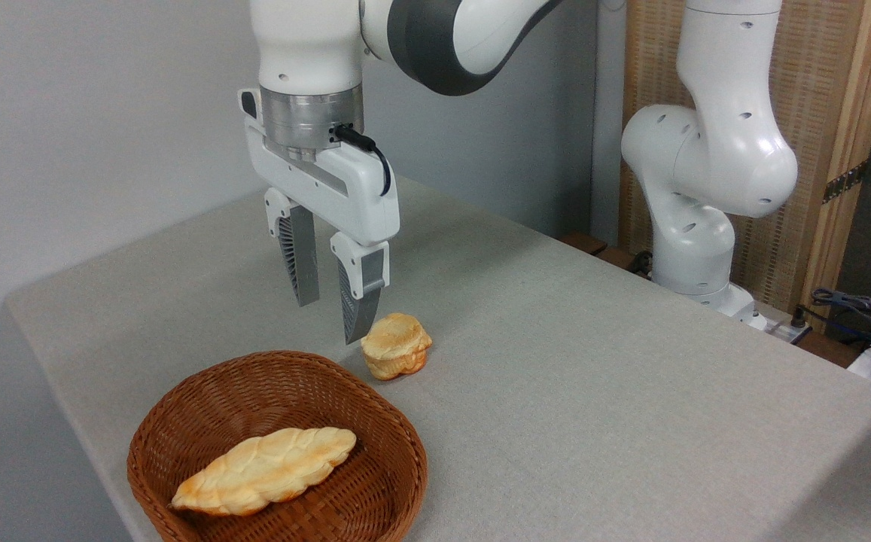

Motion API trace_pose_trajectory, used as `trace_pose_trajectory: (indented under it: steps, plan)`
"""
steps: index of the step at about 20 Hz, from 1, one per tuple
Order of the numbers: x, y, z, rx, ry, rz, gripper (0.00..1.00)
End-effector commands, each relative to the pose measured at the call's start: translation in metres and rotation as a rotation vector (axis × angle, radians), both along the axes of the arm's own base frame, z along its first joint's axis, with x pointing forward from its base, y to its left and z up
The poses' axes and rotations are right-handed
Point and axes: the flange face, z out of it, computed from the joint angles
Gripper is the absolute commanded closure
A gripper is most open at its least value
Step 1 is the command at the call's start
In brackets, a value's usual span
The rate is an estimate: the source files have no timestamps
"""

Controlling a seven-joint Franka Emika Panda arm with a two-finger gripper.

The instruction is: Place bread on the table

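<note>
The gripper (330, 316) hangs with jaws apart, empty, above the table (593, 361); the bread (266, 470) lies inside the wicker basket (397, 459).

Bread (263, 471) in basket (202, 391), near front-left of tabletop (593, 361); bun (396, 345) on tabletop just behind basket; claw (331, 305) above, left of bun.

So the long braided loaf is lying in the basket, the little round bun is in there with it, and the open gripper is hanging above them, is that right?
Not quite. The camera view shows the round bun outside the basket, sitting on the table just beyond its far rim. The rest holds: the braided loaf lies in the basket, and the open gripper hangs above.
</note>
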Motion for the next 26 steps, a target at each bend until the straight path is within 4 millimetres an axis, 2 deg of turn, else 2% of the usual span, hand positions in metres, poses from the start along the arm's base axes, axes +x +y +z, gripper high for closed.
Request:
trace_pose_trajectory:
  steps: [1, 9, 12, 18, 20, 26]
  plan:
    - [0.002, 0.002, 0.005, -0.009, -0.011, 0.003, 0.00]
    - [0.007, 0.003, 0.011, -0.010, -0.053, -0.003, 0.00]
    - [0.015, 0.013, 0.009, -0.011, -0.099, 0.017, 0.00]
    - [0.046, 0.015, -0.025, -0.004, -0.175, 0.020, 0.00]
    - [0.054, 0.028, -0.038, 0.011, -0.180, 0.002, 0.00]
    - [0.070, 0.040, -0.071, 0.043, -0.187, -0.064, 0.00]
